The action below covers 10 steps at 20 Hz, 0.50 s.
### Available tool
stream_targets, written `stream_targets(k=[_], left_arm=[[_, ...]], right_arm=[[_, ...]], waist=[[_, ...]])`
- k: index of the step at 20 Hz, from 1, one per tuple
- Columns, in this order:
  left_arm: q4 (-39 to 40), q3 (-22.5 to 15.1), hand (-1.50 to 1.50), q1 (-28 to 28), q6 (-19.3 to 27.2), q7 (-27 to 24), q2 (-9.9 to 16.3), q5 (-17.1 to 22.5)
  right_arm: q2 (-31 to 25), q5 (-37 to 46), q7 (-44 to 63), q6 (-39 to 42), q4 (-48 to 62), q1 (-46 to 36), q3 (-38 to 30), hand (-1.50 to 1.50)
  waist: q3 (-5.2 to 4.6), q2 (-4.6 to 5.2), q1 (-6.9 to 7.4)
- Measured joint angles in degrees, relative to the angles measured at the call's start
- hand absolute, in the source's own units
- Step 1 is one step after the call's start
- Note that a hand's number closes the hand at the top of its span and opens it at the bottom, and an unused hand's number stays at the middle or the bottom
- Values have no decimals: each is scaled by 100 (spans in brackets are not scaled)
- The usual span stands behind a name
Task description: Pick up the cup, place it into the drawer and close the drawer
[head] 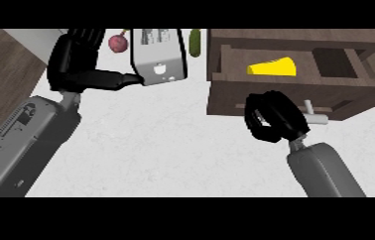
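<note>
The dark wooden drawer [278, 92] stands pulled out at the upper right. Inside it lies a yellow tapered object [273, 67] on its side; I cannot tell whether this is the cup, and no other cup shows. My right hand [273, 117] hangs in front of the drawer's front panel with its fingers curled and nothing visible in them. Just to its right is the drawer's small white handle [313, 113]. At the upper left my left hand [77, 60] rests open, fingers up, its thumb pointing toward a grey toaster [158, 55].
A dark red fruit [118, 42] and a green cucumber [195, 42] lie at the counter's back edge, on either side of the toaster. A wooden surface [15, 75] borders the white counter [161, 145] at the left. The drawer holds a second, dark compartment [333, 63].
</note>
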Motion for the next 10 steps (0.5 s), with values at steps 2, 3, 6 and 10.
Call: stream_targets(k=[2,3,6,10], left_arm=[[-163,152,-150,243,-151,23,187,38],[-165,207,-150,380,-272,-48,229,40],[-204,346,-150,653,-463,-183,272,16],[-303,486,-150,857,-663,-198,355,10]], right_arm=[[122,151,-145,-249,653,-317,-46,150],[170,187,-260,-385,995,-479,-103,150],[285,250,-623,-715,2072,-1064,-310,150],[332,217,-1046,-949,3371,-1889,-651,150]], waist=[[1,5,-12],[1,10,-24],[-5,12,-27],[-14,17,13]])
